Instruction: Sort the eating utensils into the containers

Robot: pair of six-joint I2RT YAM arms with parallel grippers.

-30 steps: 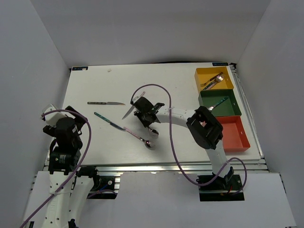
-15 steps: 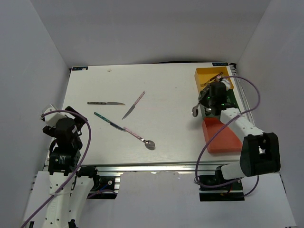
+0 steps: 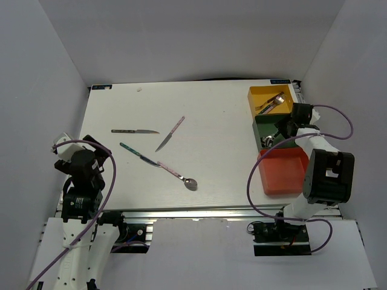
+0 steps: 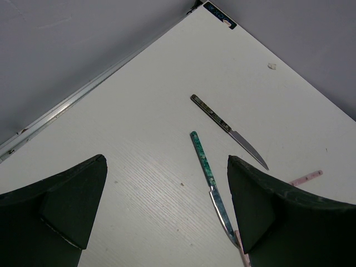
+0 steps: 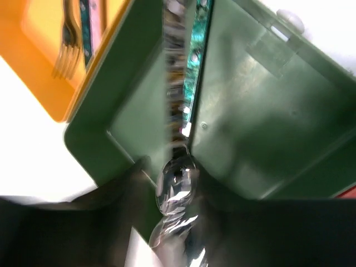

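While four utensils lie unsorted on the table [image 3: 230, 121], the task looks roughly half done, judging by the bins. The yellow bin [image 3: 261, 92] holds forks [image 3: 270, 104]; the exact count is unclear. The green bin [image 3: 296, 140] has a teal-handled utensil [image 5: 196, 44] inside. A spoon [image 5: 177, 181] is at its near wall, right under the right gripper [image 3: 279, 132]. The red bin [image 3: 284, 175] shows nothing inside and sits skewed, touching the green one.

The right wrist view is blurry. The spoon bowl sits between the dark fingers, and they are opening to release it. The left gripper [image 4: 167, 211] is spread wide and holds nothing, parked at the table's near left, well apart from all the bins.

Left to sort:
- dark-handled knife [image 3: 134, 130]
- pink-handled knife [image 3: 170, 133]
- teal-handled knife [image 3: 136, 152]
- pink-handled spoon [image 3: 179, 176], which touches the teal-handled knife's tip

The three knives probably go in the red bin, since forks and spoons already have theirs. The pink-handled spoon probably goes in the green bin.
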